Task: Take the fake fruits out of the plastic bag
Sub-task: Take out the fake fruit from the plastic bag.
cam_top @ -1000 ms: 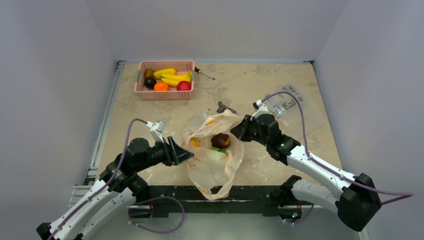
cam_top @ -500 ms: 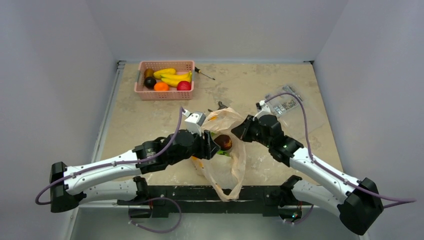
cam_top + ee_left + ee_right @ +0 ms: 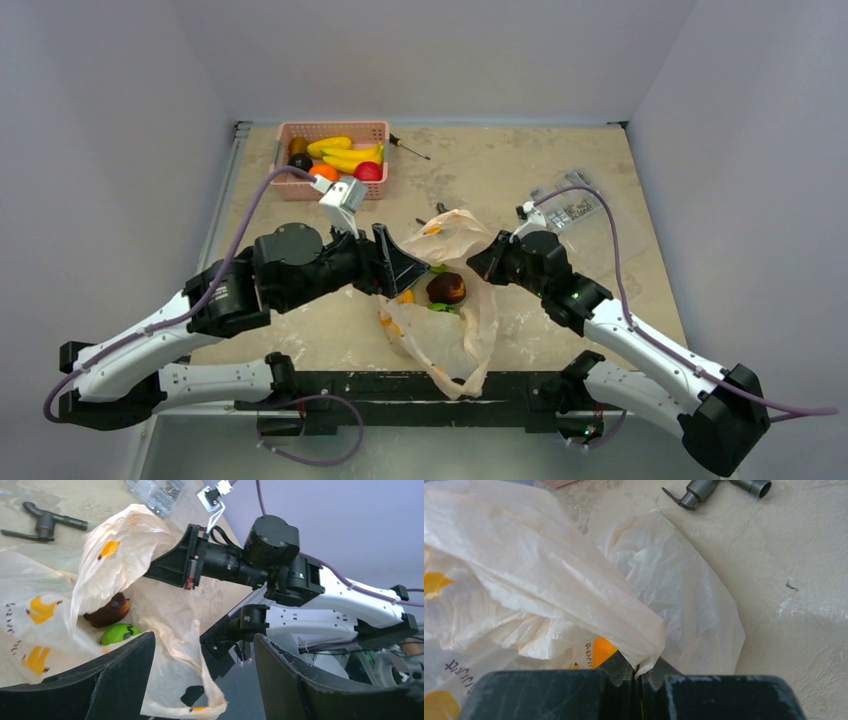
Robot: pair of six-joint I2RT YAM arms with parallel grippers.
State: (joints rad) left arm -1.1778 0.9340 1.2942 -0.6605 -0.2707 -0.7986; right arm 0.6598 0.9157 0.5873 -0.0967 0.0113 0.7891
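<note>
Two claws, one at a plastic bag [image 3: 455, 335], one above it. First the right gripper [image 3: 638, 672]: clenched on a fold of the bag's rim, jaws together, thin film pinched between them. Then the left gripper [image 3: 202, 640]: released, jaws wide apart with nothing between, raised well above the bag and pointing across over it.

Two fake fruits counted inside the bag: one maroon fruit [image 3: 107, 611] and one green ball [image 3: 119, 632], touching each other in the open mouth. Only a part of the green ball seen, the rest covered by film and by the maroon fruit. Any further fruit deeper inside: cannot tell, film crumpled and only half clear. Near end of the bag lying over the front edge of the table [image 3: 500, 170]. Left side of the bag hidden under the left arm in the top view.

One grey metal tool [image 3: 719, 489] on the table just beyond the bag. One clear packet [image 3: 575, 210] to the right, well apart, contents too small to name. One pink basket [image 3: 330, 128] at the far left corner, holding one yellow banana bunch [image 3: 345, 153], one orange ball [image 3: 322, 172], one red apple [image 3: 368, 171], one dark round fruit [image 3: 300, 165] and one brownish piece hard to make out. One screwdriver [image 3: 410, 148] just beside the basket's right wall.
</note>
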